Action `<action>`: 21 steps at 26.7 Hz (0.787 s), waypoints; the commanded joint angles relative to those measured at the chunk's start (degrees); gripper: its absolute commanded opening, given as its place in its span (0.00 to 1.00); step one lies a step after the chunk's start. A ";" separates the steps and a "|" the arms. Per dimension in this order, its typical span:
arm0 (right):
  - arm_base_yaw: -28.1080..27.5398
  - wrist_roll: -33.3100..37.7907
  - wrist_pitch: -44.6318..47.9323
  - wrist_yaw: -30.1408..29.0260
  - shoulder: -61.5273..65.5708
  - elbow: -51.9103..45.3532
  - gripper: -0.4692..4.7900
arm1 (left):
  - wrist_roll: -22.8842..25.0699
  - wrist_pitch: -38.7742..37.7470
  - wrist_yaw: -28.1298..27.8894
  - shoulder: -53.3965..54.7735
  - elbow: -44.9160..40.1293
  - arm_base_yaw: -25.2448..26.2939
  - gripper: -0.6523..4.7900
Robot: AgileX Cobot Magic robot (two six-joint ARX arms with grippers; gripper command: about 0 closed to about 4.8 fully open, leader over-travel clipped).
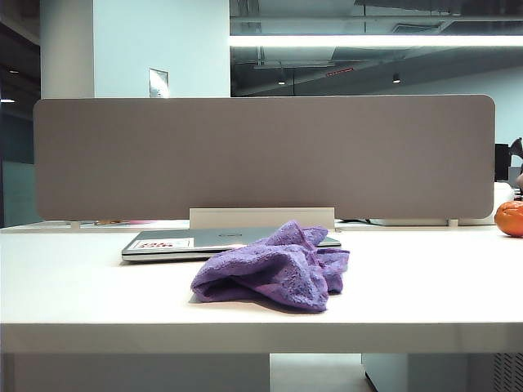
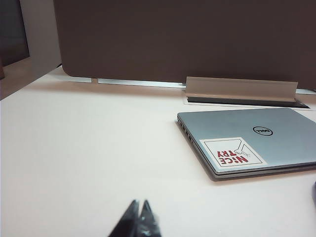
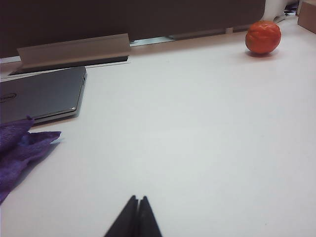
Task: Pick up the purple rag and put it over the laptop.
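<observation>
Both arms sit back off the table edge, nowhere near the work: left gripper point(image 2: 139, 217) tips pinched together on nothing, right gripper point(image 3: 135, 217) same. Purple rag point(image 1: 274, 269) lies bunched on the white table point(image 1: 90, 286), just in front of the closed laptop point(image 1: 167, 242), maybe overlapping its near right corner. Risk imo: a grab catches only a top fold, so it drags or lands still bunched w/ most of the lid bare.

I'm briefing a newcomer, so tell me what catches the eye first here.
The rag stands out most: a crumpled purple heap mid-table, in front of the closed laptop and hiding part of its front edge. Next comes the laptop's red-and-white sticker at a lid corner. An orange ball sits far right by the divider.
</observation>
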 commanded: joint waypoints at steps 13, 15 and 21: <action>0.04 -0.11 1.11 0.22 -0.13 -0.28 0.13 | 0.07 0.76 0.28 0.07 0.17 0.09 0.11; 0.07 0.46 0.66 0.02 -0.13 -0.28 0.13 | 0.07 0.70 0.11 0.07 0.17 0.09 0.11; 0.07 1.03 -2.23 -11.52 -0.04 -0.28 0.13 | 0.04 0.68 0.11 0.07 0.17 0.09 0.11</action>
